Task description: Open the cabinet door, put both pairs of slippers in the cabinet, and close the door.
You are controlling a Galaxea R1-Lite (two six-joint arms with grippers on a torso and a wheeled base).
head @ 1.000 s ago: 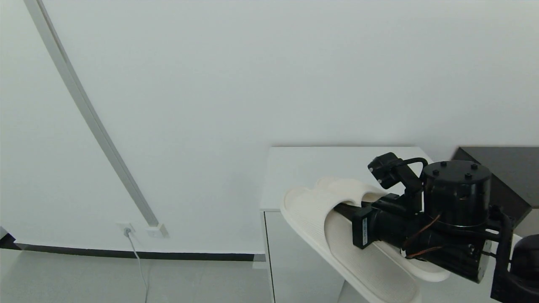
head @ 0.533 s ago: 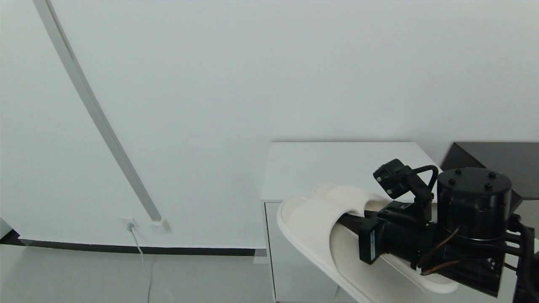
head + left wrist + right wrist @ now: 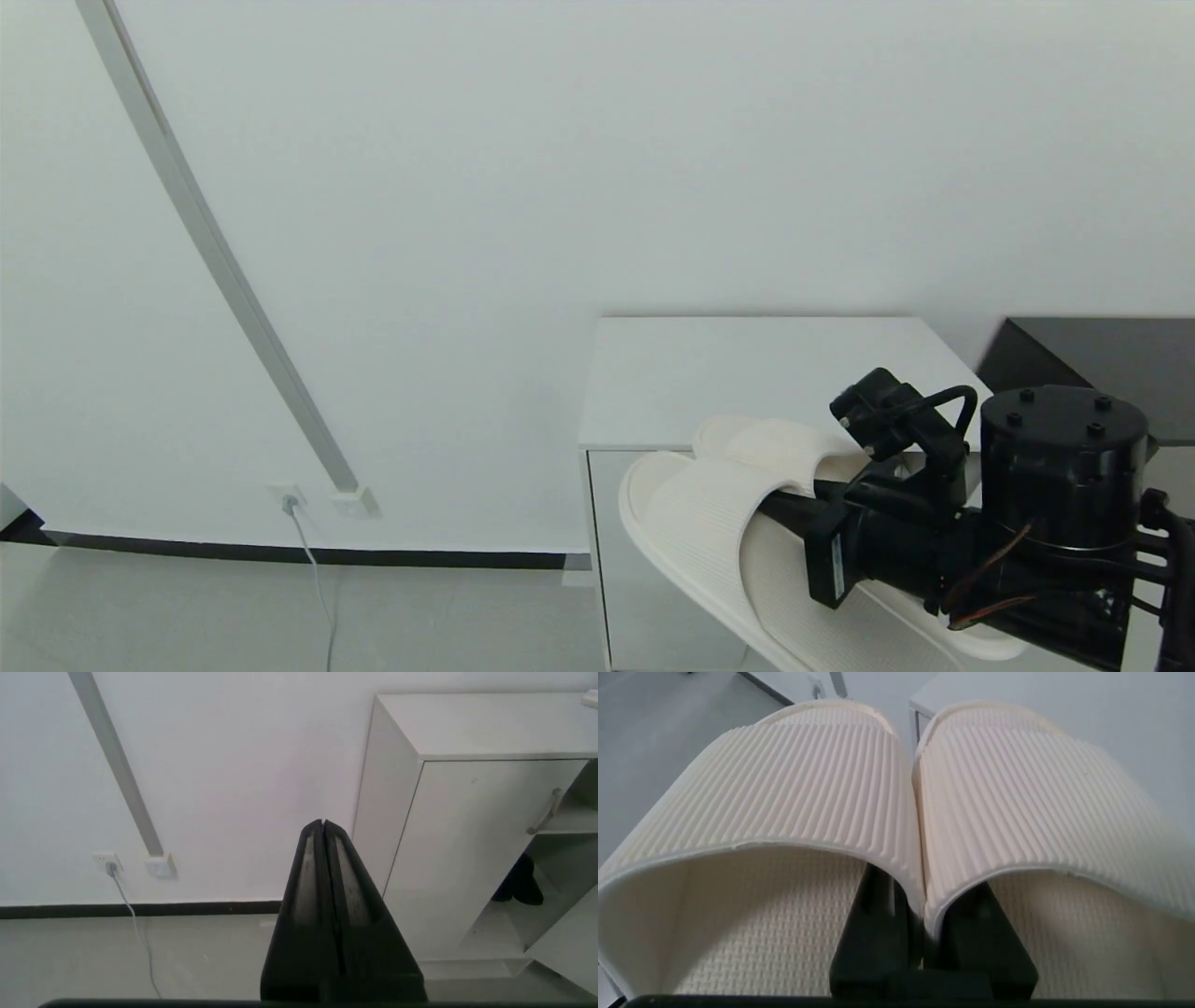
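A pair of cream ribbed slippers (image 3: 747,523) hangs in front of the white cabinet (image 3: 747,373), toes toward the wall. My right gripper (image 3: 782,504) reaches under their straps. In the right wrist view the slippers (image 3: 822,793) lie side by side, and the right gripper (image 3: 920,919) is shut on their two inner strap edges, pinched together. My left gripper (image 3: 322,831) is shut with nothing in it, held in the air left of the cabinet (image 3: 467,803). There a closed door with a bar handle (image 3: 545,812) shows, and beside it an open compartment with something dark (image 3: 519,882) inside.
A black surface (image 3: 1102,355) stands right of the cabinet. A grey strip (image 3: 215,252) runs down the white wall to a socket with a cable (image 3: 291,509) near the floor. Bare grey floor (image 3: 280,616) lies left of the cabinet.
The head camera has shifted a little. My right arm with the slippers has sunk lower and drifted right against the cabinet front.
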